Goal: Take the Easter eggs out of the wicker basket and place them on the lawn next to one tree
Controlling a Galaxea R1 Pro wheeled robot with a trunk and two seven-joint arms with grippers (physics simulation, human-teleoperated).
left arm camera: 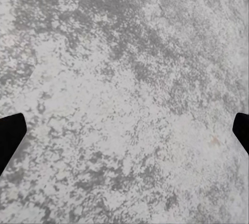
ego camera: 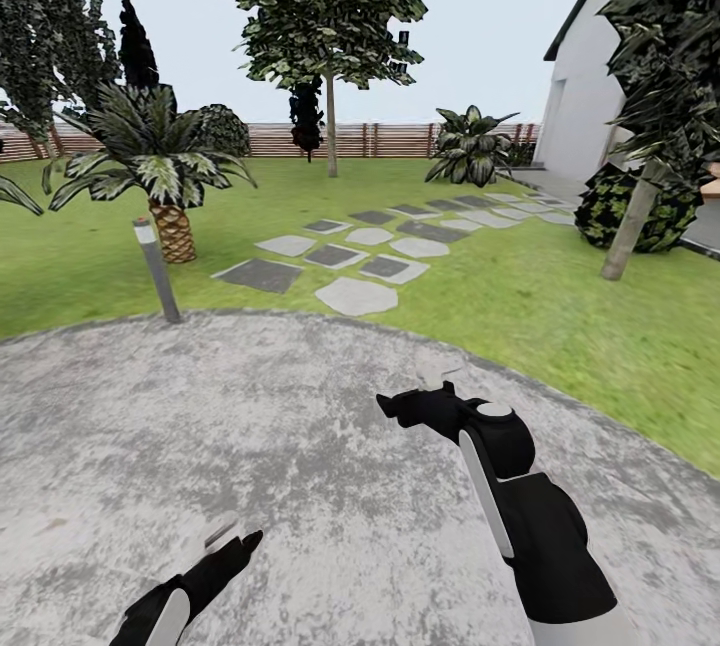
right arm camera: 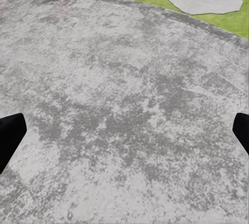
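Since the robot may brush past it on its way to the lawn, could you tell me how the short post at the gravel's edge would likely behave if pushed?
The post is slim, rigid-looking and upright, so it may tip if it is not anchored. It rises from the gravel circle just inside its rim, so it is probably fixed. Both grippers look open and empty.

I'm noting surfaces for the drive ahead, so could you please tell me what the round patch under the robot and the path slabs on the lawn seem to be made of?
The round patch looks like gravel or rough concrete: mottled grey and white, matte, grainy. The path slabs look like flat cut stone, pale and dark grey, smooth, set flush in the lawn. It's a render, so both are guesses.
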